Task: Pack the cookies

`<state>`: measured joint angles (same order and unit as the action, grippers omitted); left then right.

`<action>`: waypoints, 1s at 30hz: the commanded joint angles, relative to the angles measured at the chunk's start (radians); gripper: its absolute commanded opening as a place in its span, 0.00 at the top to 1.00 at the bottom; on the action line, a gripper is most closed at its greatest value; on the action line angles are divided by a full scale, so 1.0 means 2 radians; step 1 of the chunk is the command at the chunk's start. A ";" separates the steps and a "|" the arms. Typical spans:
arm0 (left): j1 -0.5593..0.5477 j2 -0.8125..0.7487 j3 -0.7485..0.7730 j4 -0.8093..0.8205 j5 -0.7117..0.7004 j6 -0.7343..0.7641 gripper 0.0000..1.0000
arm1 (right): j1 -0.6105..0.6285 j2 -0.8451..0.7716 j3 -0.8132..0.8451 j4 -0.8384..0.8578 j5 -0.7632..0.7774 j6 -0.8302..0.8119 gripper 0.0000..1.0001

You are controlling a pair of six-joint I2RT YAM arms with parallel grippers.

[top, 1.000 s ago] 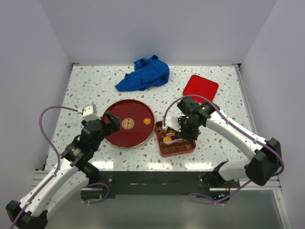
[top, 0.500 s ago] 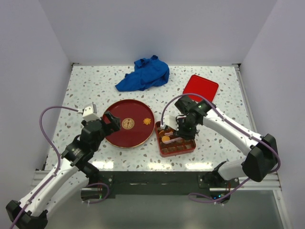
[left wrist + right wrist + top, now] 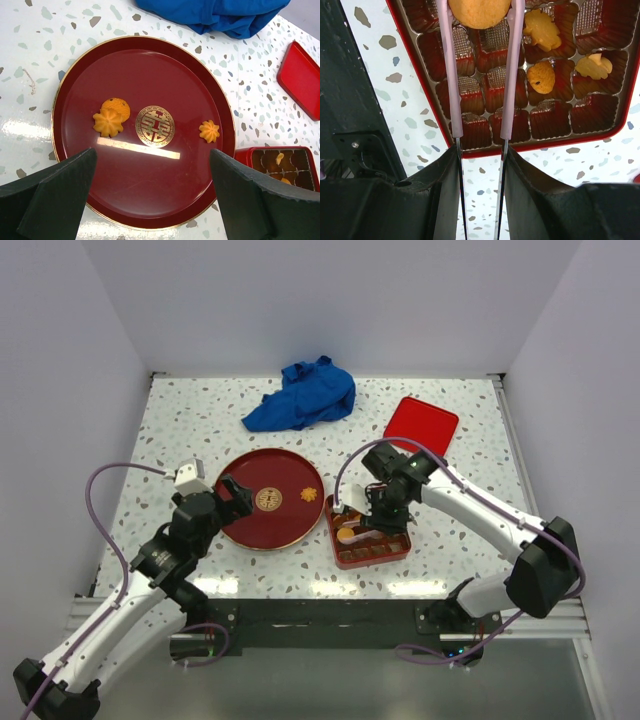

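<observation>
Right gripper [image 3: 480, 155], closed on tongs [image 3: 451, 75], holds a round cookie [image 3: 479, 12] at their tips, straight ahead over the box [image 3: 615, 131]; left gripper [image 3: 152, 165] hangs open above the plate [image 3: 60, 95].

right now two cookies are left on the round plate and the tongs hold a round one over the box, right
Three, not two: the left wrist view shows three cookies left on the round plate. The tongs do hold a round one over the box.

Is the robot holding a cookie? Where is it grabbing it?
Yes. The right gripper squeezes pink-tipped tongs around their metal arms, and the tong tips pinch a round cookie by its opposite edges, above the box. The left gripper holds nothing.
</observation>
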<state>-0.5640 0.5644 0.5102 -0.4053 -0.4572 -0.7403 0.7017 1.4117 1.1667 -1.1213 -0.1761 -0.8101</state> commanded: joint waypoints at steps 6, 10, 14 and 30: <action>0.001 -0.001 -0.002 0.015 -0.008 0.000 0.00 | 0.009 0.009 0.021 0.009 -0.008 0.008 0.67; 0.001 -0.001 -0.001 0.014 -0.008 0.000 0.00 | 0.010 0.009 0.022 0.008 -0.007 0.008 0.63; 0.001 0.000 -0.002 0.016 -0.008 0.000 0.00 | 0.009 0.007 0.020 0.009 -0.004 0.008 0.60; 0.001 0.002 0.001 0.016 -0.007 0.001 0.00 | 0.009 0.006 0.029 0.008 -0.004 0.011 0.57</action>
<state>-0.5640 0.5694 0.5102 -0.4049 -0.4572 -0.7403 0.7147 1.4338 1.1702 -1.1141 -0.1749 -0.8021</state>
